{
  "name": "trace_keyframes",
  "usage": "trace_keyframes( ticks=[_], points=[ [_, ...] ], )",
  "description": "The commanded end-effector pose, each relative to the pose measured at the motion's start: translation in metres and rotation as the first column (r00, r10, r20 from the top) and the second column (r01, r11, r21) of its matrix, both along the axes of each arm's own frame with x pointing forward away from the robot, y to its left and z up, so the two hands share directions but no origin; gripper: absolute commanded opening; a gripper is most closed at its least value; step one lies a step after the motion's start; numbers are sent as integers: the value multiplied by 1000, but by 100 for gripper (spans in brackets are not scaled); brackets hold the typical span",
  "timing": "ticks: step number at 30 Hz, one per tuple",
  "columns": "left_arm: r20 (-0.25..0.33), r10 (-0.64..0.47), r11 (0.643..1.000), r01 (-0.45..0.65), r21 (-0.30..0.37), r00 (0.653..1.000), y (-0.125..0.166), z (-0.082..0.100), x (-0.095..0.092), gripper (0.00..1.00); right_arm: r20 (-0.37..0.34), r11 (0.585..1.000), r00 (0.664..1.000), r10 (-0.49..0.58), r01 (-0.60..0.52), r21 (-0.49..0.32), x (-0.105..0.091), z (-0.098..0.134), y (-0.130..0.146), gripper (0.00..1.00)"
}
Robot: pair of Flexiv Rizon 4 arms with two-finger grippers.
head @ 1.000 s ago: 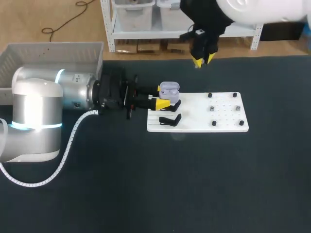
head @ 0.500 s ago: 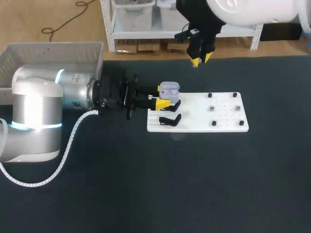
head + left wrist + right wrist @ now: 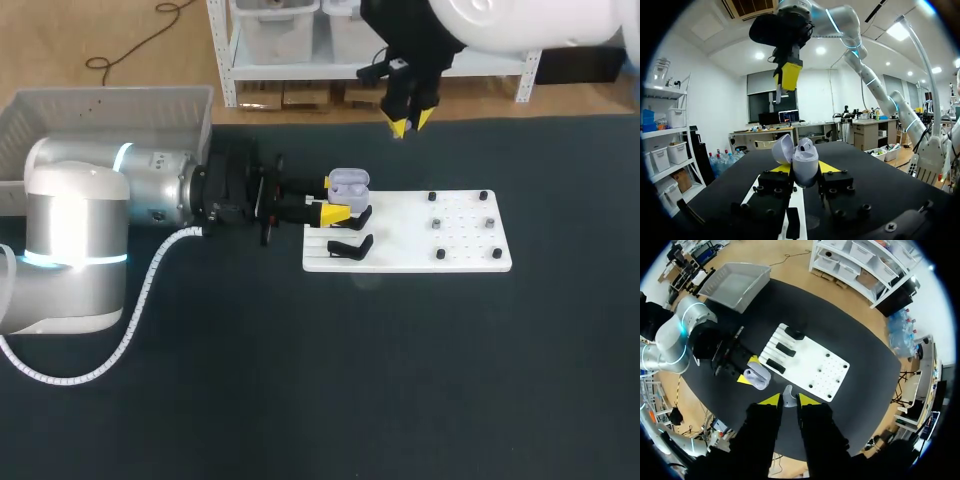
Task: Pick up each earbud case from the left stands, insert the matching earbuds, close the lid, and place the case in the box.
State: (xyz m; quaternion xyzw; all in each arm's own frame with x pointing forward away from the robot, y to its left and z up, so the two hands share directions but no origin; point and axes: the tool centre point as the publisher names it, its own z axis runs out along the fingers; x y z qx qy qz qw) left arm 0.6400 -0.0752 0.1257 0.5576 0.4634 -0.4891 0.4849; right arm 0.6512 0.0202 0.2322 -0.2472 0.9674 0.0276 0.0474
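A lilac earbud case (image 3: 349,183) with its lid open is gripped by my left gripper (image 3: 333,198) at the left end of the white board (image 3: 420,255). In the left wrist view the case (image 3: 805,159) stands upright between the yellow tips of the left gripper (image 3: 804,169), lid (image 3: 781,148) tipped back. My right gripper (image 3: 408,123) hangs high beyond the board's far edge; it also shows above the case as the right gripper (image 3: 787,76). In the right wrist view my right gripper (image 3: 785,399) is shut on a small pale earbud (image 3: 788,392), well above the case (image 3: 758,377).
Black stands (image 3: 350,246) sit on the board's left part, and small dark pegs (image 3: 460,224) on its right part. A pale plastic box (image 3: 110,110) stands at the table's far left, behind my left arm (image 3: 90,220).
My right gripper has drifted slightly to the left with the earbud. The left arm and the case have stayed put.
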Motion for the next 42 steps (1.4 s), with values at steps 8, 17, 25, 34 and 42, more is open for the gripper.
trace_keyframes(
  ticks=[8, 17, 25, 34, 42],
  points=[
    [3, 5, 1000, -5, -1, 1000, 0, 0, -1, 0, -34, 1000, 999, 14, -14, 9, -41, 16, 8, 0],
    [3, 5, 1000, -5, -1, 1000, 0, 0, -1, 0, -37, 1000, 999, 19, -19, -18, -67, 10, 33, 0],
    [3, 5, 1000, -5, -1, 1000, 0, 0, -1, 0, -70, 998, 996, -50, 49, -27, -68, -4, 49, 0],
    [3, 5, 1000, -5, -1, 1000, 0, 0, -1, 0, -20, 991, 991, -130, 131, 34, -59, -17, 56, 0],
    [3, 5, 1000, -5, -1, 1000, 0, 0, -1, 0, -33, 990, 992, -125, 126, 56, -54, -29, 63, 0]
  ],
)
